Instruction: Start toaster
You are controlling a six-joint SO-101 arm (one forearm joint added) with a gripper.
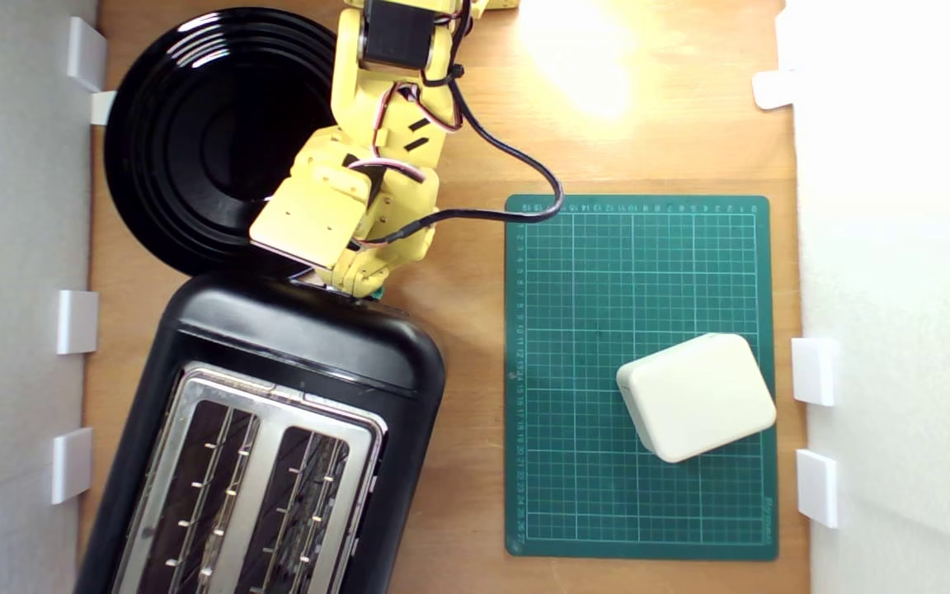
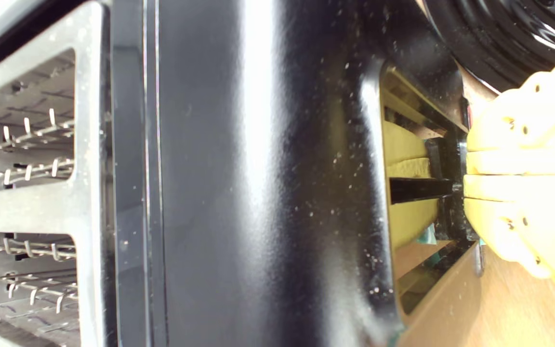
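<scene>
So the yellow end effector (image 1: 357, 285) is down at the end of the black toaster (image 1: 293, 396), right by a bit of teal. Black plate (image 1: 195, 140) sits behind it, touching the toaster. Cream box (image 1: 696, 396) is on the green cutting mat (image 1: 640, 272), well apart on the wooden worktop (image 1: 475, 346).

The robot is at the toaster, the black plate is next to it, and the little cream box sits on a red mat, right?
Not quite. The mat is green, not red, as the exterior view shows. The rest holds: the end effector is at the toaster, the plate is beside it, and the box sits on the mat.
</scene>
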